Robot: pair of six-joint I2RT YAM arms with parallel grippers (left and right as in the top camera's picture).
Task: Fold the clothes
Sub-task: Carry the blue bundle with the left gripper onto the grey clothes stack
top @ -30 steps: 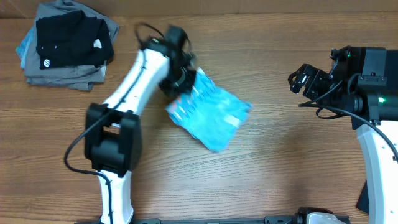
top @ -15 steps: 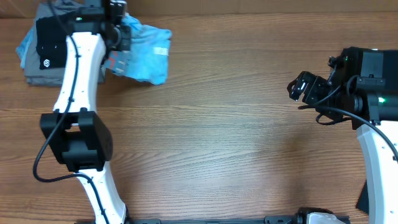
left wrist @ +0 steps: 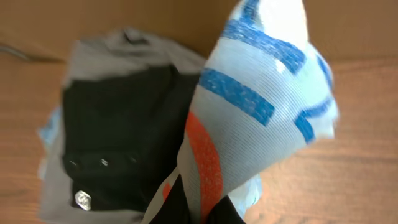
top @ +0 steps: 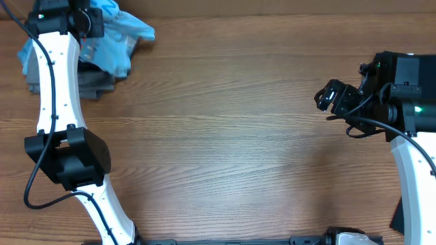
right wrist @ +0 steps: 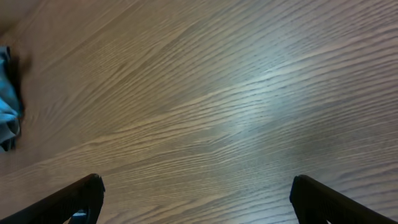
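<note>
While my left gripper [top: 88, 22] is clamped shut on the light blue T-shirt [top: 124, 35], the shirt hangs bunched from that hand at the far corner of the wooden table [top: 238, 136]; most of the cloth spills out to the hand's inner side, toward the middle of the table, and its near edge overlaps the pile of grey garments [top: 92, 83] just under the hand; I cannot tell whether it rests on the pile or hangs above it

From the left wrist camera the left gripper [left wrist: 198, 208] shows only as two dark fingers [left wrist: 168, 208] at the bottom, pressed close with the T-shirt [left wrist: 261, 106] pinched between them; the cloth rises from the grip in a tall fold, with a red-orange mark [left wrist: 202, 155] right above the fingers and blue bars [left wrist: 249, 99] of print further out; beside the fold, beyond the fingers, lies a folded black shirt [left wrist: 118, 124] with a small white logo [left wrist: 81, 198], set on a grey garment [left wrist: 124, 43]; a strip of pale blue cloth [left wrist: 46, 134] peeks out along the pile's edge

My right gripper [top: 332, 95] hovers well apart from all this, jaws spread wide with nothing between them; its wrist camera shows the right gripper [right wrist: 199, 199] over bare wood [right wrist: 217, 93], with a scrap of the T-shirt [right wrist: 7, 102] far off beyond the fingers
</note>
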